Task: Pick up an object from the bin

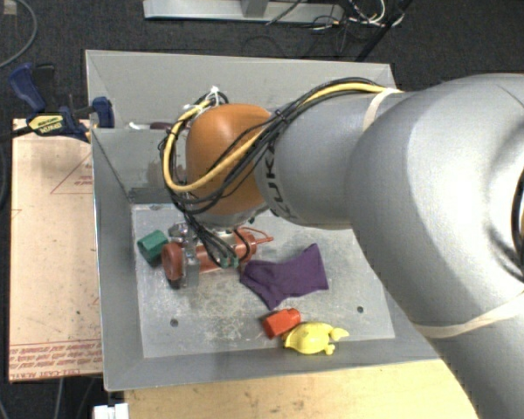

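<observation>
The red-brown rounded piece (171,261) lies on the bin (201,326) floor right against my gripper (189,264), on the side facing the bin's left wall in the camera view. I am down low over that spot, close to the floor. I cannot tell whether my gripper is apart or together, nor whether it has the piece clamped; my own wrist covers too much of it.

A green block (152,245) sits just beyond the red-brown piece, further from me toward the left wall and a little toward the back; the two look to be touching. On my gripper's other side, close by, lies a red item with thin wires (247,249), partly under my wrist. Next past it is a crumpled purple cloth (290,273), near me but not touching my gripper. Toward the front rim, well apart from me, an orange-red block (281,321) lies just beside a yellow rubber toy (313,339). My orange wrist cover (223,160), looped with yellow and black cables, hangs directly above my gripper.
</observation>
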Action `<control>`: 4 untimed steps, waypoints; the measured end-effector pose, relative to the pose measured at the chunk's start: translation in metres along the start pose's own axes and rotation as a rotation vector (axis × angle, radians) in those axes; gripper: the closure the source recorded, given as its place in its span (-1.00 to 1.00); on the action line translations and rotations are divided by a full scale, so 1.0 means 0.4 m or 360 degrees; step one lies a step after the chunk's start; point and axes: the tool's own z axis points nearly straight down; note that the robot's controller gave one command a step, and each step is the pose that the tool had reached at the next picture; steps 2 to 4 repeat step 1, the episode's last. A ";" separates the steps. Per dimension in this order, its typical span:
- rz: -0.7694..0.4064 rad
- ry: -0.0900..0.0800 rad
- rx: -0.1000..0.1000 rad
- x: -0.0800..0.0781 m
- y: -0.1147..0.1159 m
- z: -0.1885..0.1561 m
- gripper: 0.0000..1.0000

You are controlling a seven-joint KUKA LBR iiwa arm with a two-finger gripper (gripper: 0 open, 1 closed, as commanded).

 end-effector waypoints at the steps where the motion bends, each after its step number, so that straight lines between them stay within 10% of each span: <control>1: -0.0006 -0.0017 -0.0004 0.031 0.002 -0.425 1.00; 4: -0.0006 -0.0017 -0.0004 0.031 0.002 -0.425 1.00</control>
